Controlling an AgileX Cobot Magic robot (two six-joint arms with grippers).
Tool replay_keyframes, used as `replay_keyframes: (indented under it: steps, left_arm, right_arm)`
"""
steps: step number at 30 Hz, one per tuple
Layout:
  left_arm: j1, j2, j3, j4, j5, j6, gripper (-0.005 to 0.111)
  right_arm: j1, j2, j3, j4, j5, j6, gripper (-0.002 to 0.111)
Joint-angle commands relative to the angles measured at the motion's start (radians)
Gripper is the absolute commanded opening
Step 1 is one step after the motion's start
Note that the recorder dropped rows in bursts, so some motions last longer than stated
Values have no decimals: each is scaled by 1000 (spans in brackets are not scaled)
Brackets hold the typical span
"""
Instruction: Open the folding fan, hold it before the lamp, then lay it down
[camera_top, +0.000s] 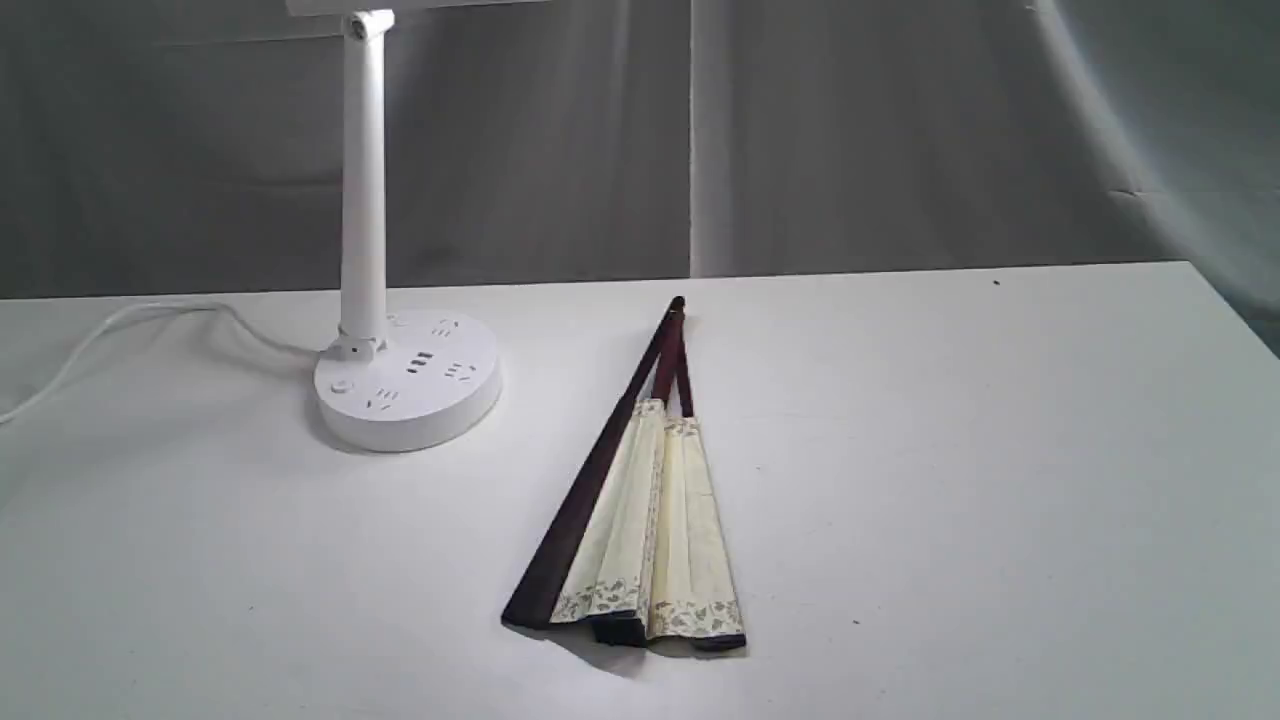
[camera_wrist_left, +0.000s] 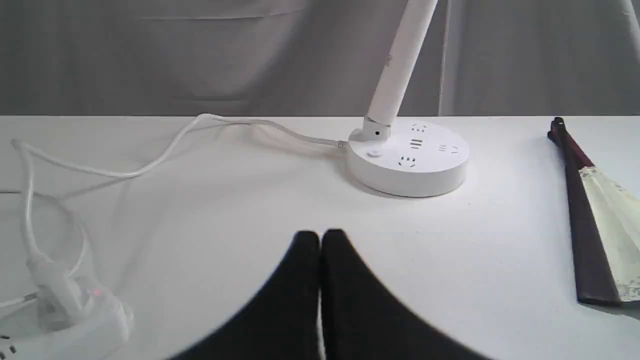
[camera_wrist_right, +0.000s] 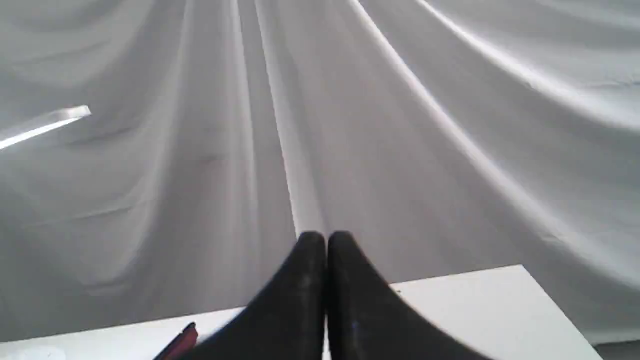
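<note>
**Lying flat, barely splayed**

White slim-post desk lamp (camera_top: 364, 200): head cropped. Cream pleated paper fan (camera_top: 640, 520), maroon wooden guards, flat on white table (camera_top: 1000, 450) beside lamp base, apart from black left gripper (camera_wrist_left: 320, 237) and right gripper (camera_wrist_right: 326, 240), both pinched closed, empty.

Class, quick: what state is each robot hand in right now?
Left hand: closed, holding nothing.
Right hand: closed, holding nothing.
</note>
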Motion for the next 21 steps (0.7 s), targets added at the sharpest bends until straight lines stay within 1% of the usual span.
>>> replay_keyframes:
  steps: [1,3,6,10,14,15,17,21]
  left_arm:
    - [2,-4,4,2,1,0,0]
    - [2,-4,4,2,1,0,0]
    - [2,-4,4,2,1,0,0]
    - [2,-4,4,2,1,0,0]
    - [2,-4,4,2,1,0,0]
    - [2,-4,4,2,1,0,0]
    - [2,-4,4,2,1,0,0]
    - [2,-4,4,2,1,0,0]
  right_arm:
    - [0,201,-94,-83,48,-2,0]
    - [9,332,-142,-144,61,-2,0]
    - [80,550,-218,-280,54,-7,0]
    - [262,852,-364,-447,59,-13,0]
    - [417,1093,-533,-532,129,-24,1]
    - [445,1139,-570,-560,157,-24,3]
    - [506,1246,-660,-614,224,-24,12]
    - [597,1407,-786,-664,300,-24,37]
